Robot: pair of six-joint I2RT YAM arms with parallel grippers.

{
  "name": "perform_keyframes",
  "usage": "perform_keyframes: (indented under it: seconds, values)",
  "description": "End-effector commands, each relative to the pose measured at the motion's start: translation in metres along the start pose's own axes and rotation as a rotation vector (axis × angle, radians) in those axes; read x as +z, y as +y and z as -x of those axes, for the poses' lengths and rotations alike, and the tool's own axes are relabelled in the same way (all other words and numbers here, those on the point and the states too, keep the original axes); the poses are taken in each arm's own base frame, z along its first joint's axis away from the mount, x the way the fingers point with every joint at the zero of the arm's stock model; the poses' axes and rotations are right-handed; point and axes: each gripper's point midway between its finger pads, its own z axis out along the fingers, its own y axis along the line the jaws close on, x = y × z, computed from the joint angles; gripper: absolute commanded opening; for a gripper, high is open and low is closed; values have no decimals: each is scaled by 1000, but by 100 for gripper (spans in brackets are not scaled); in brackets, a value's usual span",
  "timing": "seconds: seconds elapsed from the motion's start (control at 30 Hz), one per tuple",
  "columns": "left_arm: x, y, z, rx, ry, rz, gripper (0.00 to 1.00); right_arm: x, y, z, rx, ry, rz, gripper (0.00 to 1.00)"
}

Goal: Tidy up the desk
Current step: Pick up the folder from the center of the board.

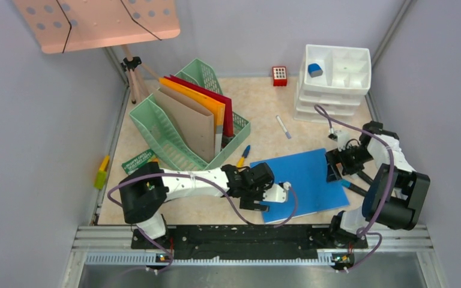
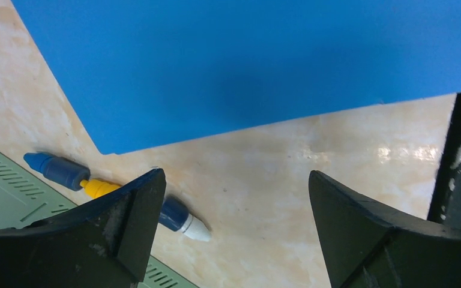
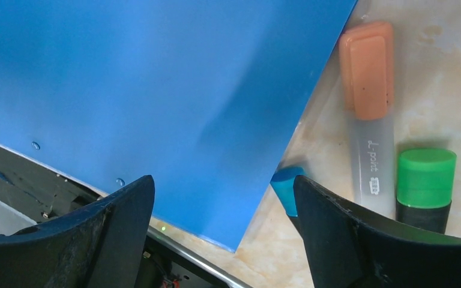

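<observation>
Our left gripper (image 2: 235, 177) and right gripper (image 3: 223, 181) are both spread wide at the edges of the blue folder (image 1: 306, 180), flat on the desk (image 1: 264, 105); it looks thin, light and bendy, so we should pinch an edge.

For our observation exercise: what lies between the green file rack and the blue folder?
A blue-and-yellow pen lies there on the desk, clearest in the left wrist view.
</observation>
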Motion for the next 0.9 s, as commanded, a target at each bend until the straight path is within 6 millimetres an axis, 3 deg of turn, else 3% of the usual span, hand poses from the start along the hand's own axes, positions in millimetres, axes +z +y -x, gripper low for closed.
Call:
perform_keyframes:
  seconds: [0.0, 0.47, 0.87]
  values:
    - [9, 17, 14, -21, -63, 89, 94, 4, -10, 18, 13, -57, 6, 84]
    - [18, 11, 4, -75, -50, 97, 94, 25, -23, 24, 47, -58, 36, 82]
    - [28, 6, -2, -182, -24, 95, 93, 34, 0, 28, 103, -80, 187, 78]
